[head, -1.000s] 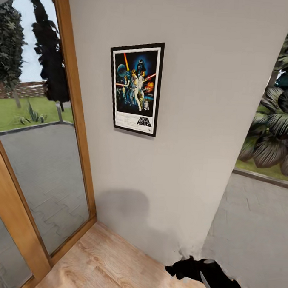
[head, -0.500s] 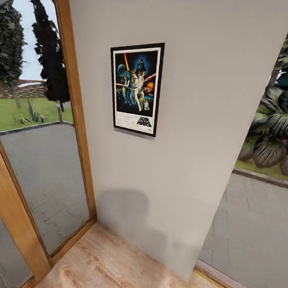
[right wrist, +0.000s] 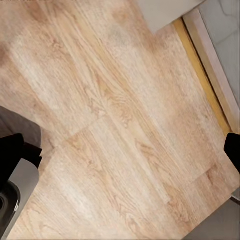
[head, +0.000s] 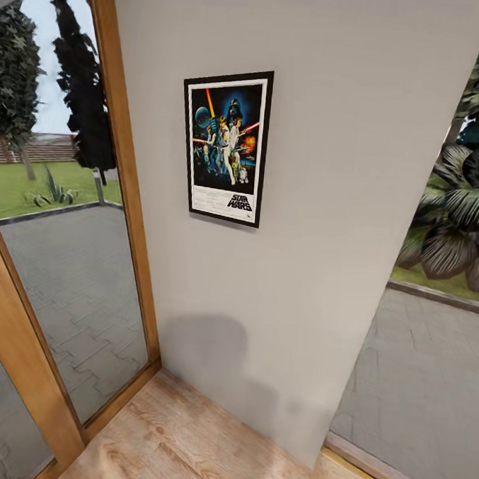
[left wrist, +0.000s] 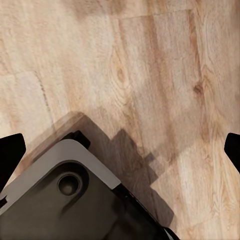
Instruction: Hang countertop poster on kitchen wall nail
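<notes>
Poster (head: 225, 147) hangs flat and upright on the pale grey wall (head: 327, 202), between the wood-framed glass door (head: 68, 257) and the open edge toward the garden plants (head: 456, 224). Nothing touching it. Left gripper (left wrist: 120, 145) points down at the wood floor (left wrist: 150, 75), jaws wide, fingertips at opposite frame edges, nothing between; grey robot base (left wrist: 65, 200) below it. Right gripper (right wrist: 120, 150) same: jaws spread wide, empty, over floor planks beside the wall's foot (right wrist: 165, 12).
</notes>
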Controlling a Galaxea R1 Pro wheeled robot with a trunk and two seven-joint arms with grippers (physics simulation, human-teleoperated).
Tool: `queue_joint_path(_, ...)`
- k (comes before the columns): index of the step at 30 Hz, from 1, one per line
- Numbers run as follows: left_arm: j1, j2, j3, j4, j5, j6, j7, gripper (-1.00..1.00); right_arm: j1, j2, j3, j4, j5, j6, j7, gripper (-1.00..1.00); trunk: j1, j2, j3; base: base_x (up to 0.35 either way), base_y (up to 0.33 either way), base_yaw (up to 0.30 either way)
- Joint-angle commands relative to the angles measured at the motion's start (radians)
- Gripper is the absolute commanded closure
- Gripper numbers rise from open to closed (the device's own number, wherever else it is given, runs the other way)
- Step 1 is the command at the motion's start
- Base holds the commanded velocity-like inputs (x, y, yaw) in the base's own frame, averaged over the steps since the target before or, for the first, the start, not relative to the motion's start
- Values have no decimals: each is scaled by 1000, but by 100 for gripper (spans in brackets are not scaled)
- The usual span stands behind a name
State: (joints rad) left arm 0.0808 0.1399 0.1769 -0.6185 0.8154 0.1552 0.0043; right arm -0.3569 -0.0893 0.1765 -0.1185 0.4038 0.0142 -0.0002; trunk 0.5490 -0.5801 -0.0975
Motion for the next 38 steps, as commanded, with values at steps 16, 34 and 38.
queue_joint_path(16, -1, 1, 4, 55, 7, 7, 7, -100, -1, -1, 7, -4, -6, -35, 2, -100, 0, -1, -2, 0, 0, 0)
queue_joint_path(34, -1, -3, 10, 502, 10, 9, 11, -100, 261, 4, 8, -4, -11, -36, 6, -100, 0, -1, -2, 0, 0, 0)
queue_joint_path(38, -1, -3, 10, 502, 10, 9, 11, -100, 262, 5, 8, -4, -12, -36, 6, -100, 0, -1, -2, 0, 0, 0)
